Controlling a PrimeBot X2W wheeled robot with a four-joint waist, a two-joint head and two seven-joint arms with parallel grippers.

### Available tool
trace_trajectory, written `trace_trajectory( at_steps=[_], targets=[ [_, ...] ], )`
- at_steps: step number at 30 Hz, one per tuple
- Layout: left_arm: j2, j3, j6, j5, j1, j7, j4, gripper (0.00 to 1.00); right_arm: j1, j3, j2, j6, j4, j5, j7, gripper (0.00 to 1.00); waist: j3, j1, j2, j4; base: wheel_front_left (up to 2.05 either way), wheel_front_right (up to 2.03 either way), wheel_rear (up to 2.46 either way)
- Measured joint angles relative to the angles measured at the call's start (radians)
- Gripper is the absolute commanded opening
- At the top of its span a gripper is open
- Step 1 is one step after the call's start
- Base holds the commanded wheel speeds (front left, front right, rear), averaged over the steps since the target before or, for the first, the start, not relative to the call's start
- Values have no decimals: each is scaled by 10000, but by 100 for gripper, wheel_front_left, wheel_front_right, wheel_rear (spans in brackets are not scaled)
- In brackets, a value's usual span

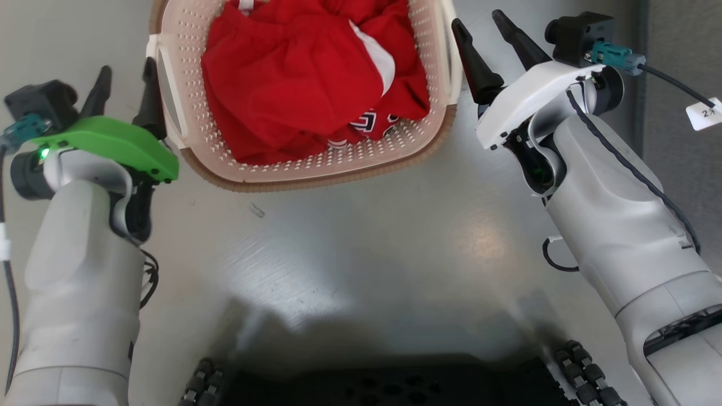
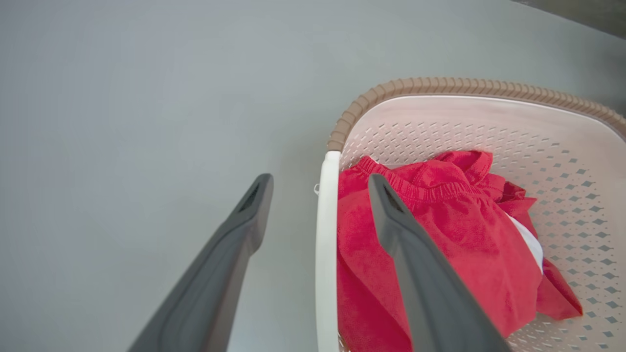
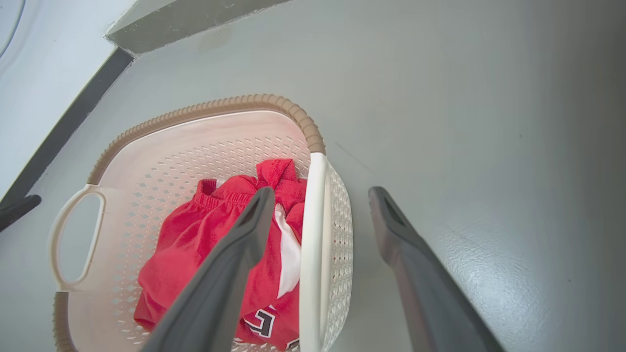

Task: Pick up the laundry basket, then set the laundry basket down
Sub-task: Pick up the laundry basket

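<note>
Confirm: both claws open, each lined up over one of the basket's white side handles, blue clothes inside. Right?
Not quite. The clothes in the laundry basket are red, not blue, as the head view shows. The rest holds: the left claw is open over the left handle, and the right claw is open over the right handle.

Perforated plastic laundry basket [image 1: 316, 160], red cloth [image 1: 293, 79].
</note>
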Motion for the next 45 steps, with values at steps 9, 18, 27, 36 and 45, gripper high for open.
trace_trajectory(
  at_steps=[9, 18, 27, 36, 45],
  targets=[
    [-132, -694, -2, -268, -545, 15, 577, 100, -525, 755, -8, 0, 380, 650, 4, 100, 552, 0, 0, 254, 0, 0, 0],
    [-151, -1158, -2, -625, -953, 90, 922, 100, -1013, 1014, -38, 2, 878, 1030, 98, 100, 984, 0, 0, 380, 0, 0, 0],
    [-174, -1565, -2, -884, -1309, 98, 1250, 100, -1397, 1300, -40, 2, 1350, 1429, 186, 100, 1323, 0, 0, 468, 0, 0, 0],
    [-184, -1881, -2, -1177, -1491, 92, 1576, 100, -1657, 1657, -52, 2, 1603, 1837, 190, 100, 1468, 0, 0, 560, 0, 0, 0],
    [-180, -2215, -2, -1459, -1782, 90, 1818, 83, -1890, 1921, -58, 2, 1812, 2084, 188, 88, 1560, 0, 0, 566, 0, 0, 0]
  ],
)
